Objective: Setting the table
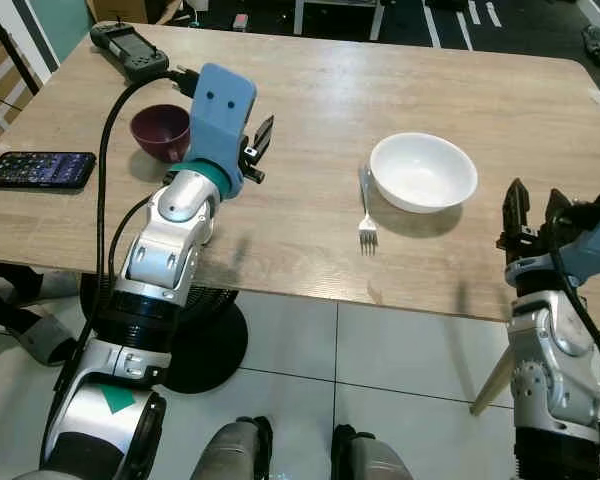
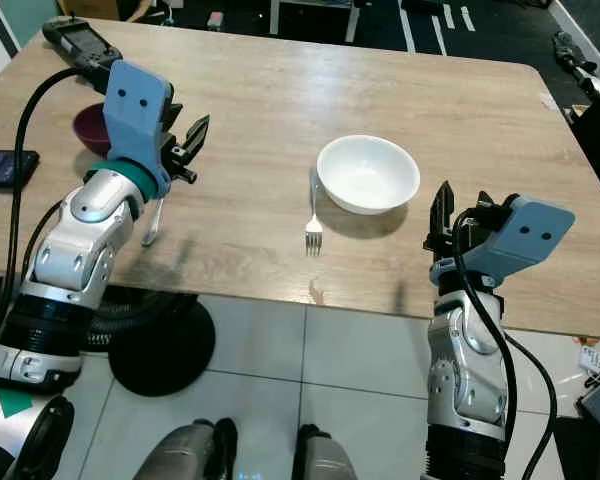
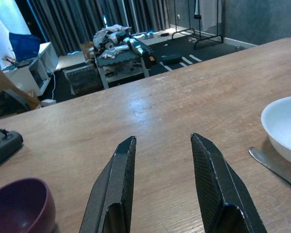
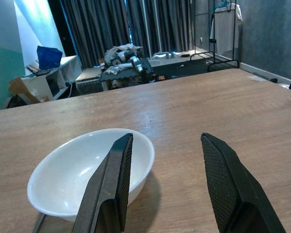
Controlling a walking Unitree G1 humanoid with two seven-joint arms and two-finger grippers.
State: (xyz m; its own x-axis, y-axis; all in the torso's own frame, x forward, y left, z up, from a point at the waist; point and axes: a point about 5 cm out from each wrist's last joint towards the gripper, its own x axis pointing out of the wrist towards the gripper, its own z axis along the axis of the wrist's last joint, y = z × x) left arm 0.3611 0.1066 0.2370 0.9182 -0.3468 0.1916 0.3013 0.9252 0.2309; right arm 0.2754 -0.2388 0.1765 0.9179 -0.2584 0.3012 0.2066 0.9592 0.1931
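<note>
White bowl beside fork

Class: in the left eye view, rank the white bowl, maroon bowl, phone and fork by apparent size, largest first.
1. white bowl
2. phone
3. maroon bowl, partly hidden by the left arm, so unsure against the phone
4. fork

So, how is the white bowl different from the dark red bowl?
The white bowl is wider and shallower; the dark red bowl is smaller and deeper. The white bowl has a fork beside it; the dark red bowl sits partly behind the left arm. Both stand upright on the table, apparently empty.
</note>
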